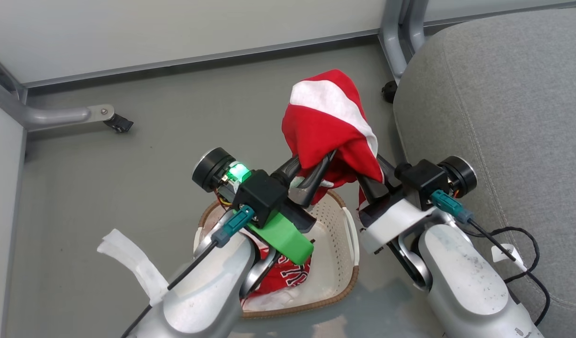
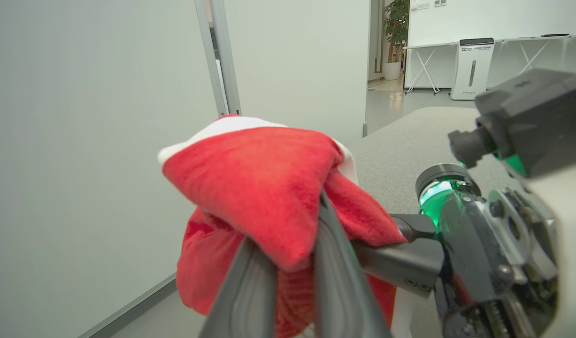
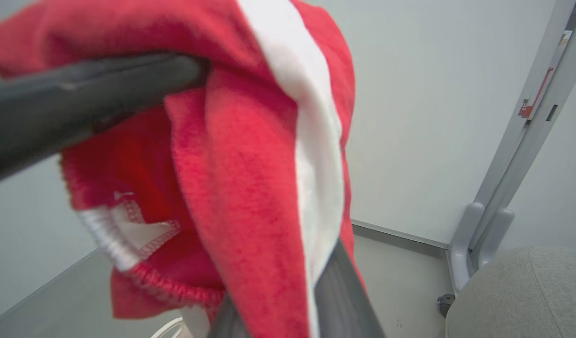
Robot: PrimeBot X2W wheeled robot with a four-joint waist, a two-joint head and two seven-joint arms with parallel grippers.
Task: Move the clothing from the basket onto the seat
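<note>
Fuzzy red white-striped garment [image 1: 325, 122] hangs clamped in left jaws and right jaws above perforated basket [image 1: 334, 237].

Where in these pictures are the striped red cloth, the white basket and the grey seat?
striped garment [image 1: 325, 126], head view, red fold below the white stripe.
basket [image 1: 334, 244], head view, bare perforated inner wall.
seat [image 1: 503, 117], head view, grey top fabric.
</note>
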